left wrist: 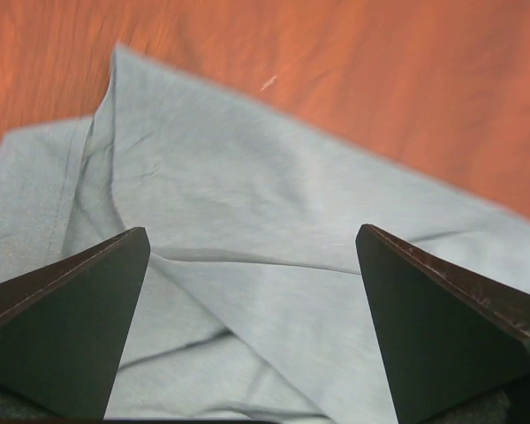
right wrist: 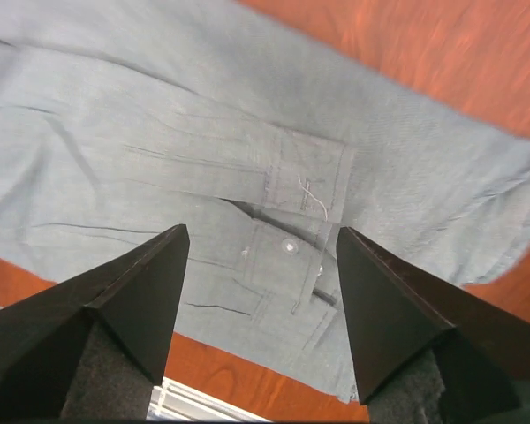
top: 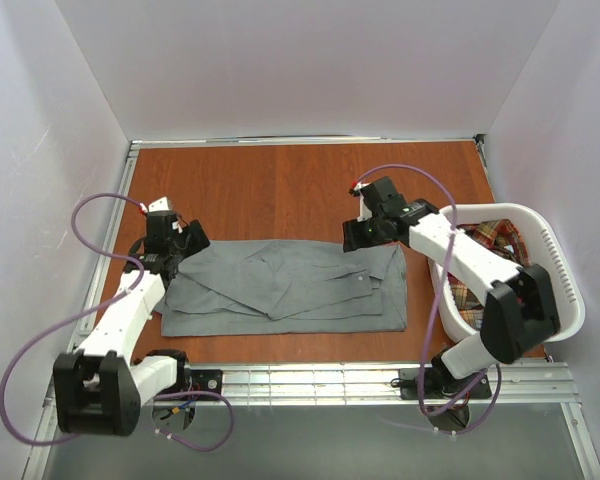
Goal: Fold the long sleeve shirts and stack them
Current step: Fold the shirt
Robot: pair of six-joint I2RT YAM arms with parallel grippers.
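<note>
Dark wedge-shaped fingers frame both wrist views, and under them lies the grey shirt, folded into a long, low band that runs left to right across the middle of the table. Its cloth is a plain mid-grey weave, matte and soft. It lies in flat overlapping layers with shallow creases, and its right end is the thicker one, where several edges stack up. From the right wrist I can make out a stitched placket or cuff with small pale buttons and a loose thread beside it. From the left wrist there is only a smooth fold and a seam running off to one side. The left gripper hangs over the shirt's left end with its jaws spread wide and nothing between them. The right gripper hangs over the upper right corner, released too, its fingers apart above the cloth and not pinching it. The plaid shirt, in red, navy and yellow, is bunched in the white slotted plastic basket that sits at the table's right edge, partly hidden behind the right arm. The tabletop is a reddish-brown wood grain, smooth and bare around the shirt. It is edged by a metal rail where the arms are bolted. Plain white walls close it in on three sides. Purple cables loop from both arms.
</note>
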